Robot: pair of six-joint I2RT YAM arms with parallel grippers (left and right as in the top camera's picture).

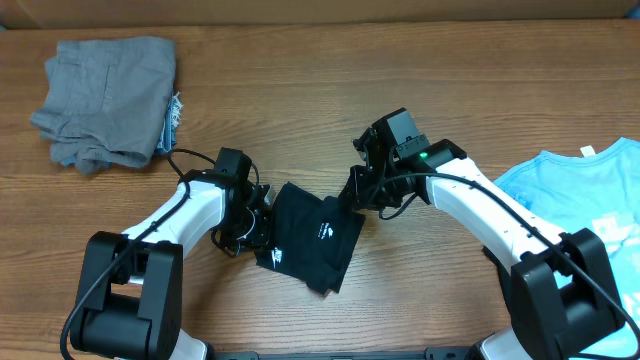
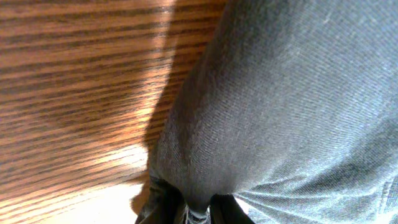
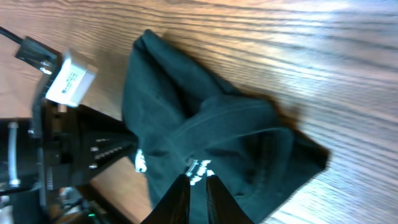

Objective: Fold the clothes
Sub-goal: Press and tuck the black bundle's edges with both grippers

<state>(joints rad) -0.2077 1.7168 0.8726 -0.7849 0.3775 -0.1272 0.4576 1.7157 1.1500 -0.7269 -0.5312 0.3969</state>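
Note:
The black T-shirt (image 1: pixel 305 245) lies bunched in a small heap at the table's front middle, with a small white logo (image 1: pixel 326 232) on top. My left gripper (image 1: pixel 262 222) is at its left edge; in the left wrist view its fingers (image 2: pixel 199 214) are shut on a pinched fold of the dark cloth (image 2: pixel 280 93), which fills most of that view. My right gripper (image 1: pixel 357 198) is at the shirt's upper right edge; in the right wrist view its fingers (image 3: pixel 198 180) are above the shirt (image 3: pixel 186 112) by the white logo (image 3: pixel 198 169).
A pile of grey folded garments (image 1: pixel 110 100) lies at the back left. A light blue white-printed T-shirt (image 1: pixel 590 210) lies spread at the right edge. The left arm's wrist (image 3: pixel 62 143) shows close beside the shirt in the right wrist view. The wooden table (image 1: pixel 320 90) runs behind.

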